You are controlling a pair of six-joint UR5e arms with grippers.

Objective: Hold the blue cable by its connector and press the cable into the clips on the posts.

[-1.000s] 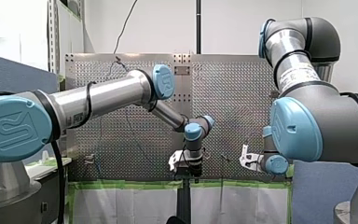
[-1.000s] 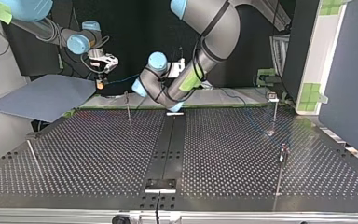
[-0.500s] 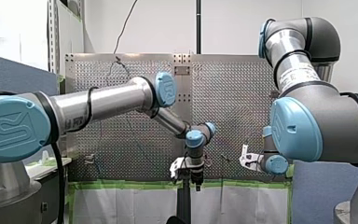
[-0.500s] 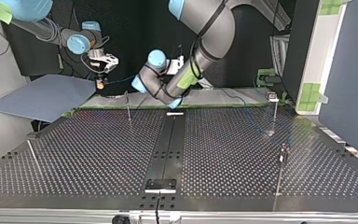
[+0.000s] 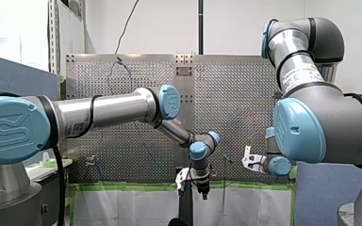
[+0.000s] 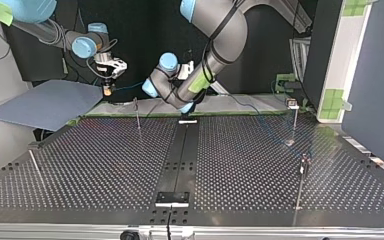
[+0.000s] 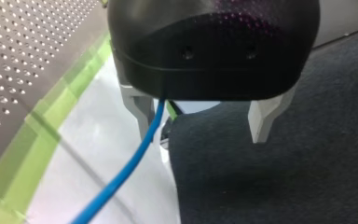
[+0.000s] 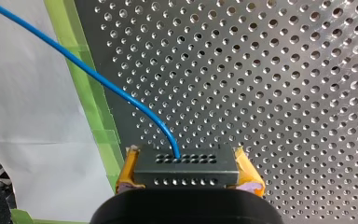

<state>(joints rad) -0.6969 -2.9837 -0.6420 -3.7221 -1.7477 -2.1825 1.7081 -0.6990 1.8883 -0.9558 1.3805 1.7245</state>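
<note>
So, quick read on where this stands. My right gripper (image 8: 187,171) is clamped tight on the black connector (image 8: 186,164), with the yellow pads (image 8: 127,170) squeezing its two ends. The blue cable (image 8: 98,77) comes out of the connector's face and arcs off across the perforated table (image 8: 284,70) toward the green tape (image 8: 86,88) along its edge. That grip makes sense to me: hold the hard block and the cable end can't twist or slip while the other arm works the slack.

My left gripper (image 7: 201,133) hangs just off that same taped edge, on the arms' side of the table, pointing down. Its fingers (image 7: 137,109) are spread apart with nothing pinched, but the cable runs down between them, right up against one finger. It looks like a loose guide rather than a grab, so the cable can slide through as it gets steered.

The thin posts (image 6: 137,114) stand on the table, one near the taped edge and others toward the side edges. From the top view I can't tell if the cable sits in any clip; they're too small. My guess is routing has barely started, and the next bit needs the left fingers to bring the cable down over a clip.
</note>
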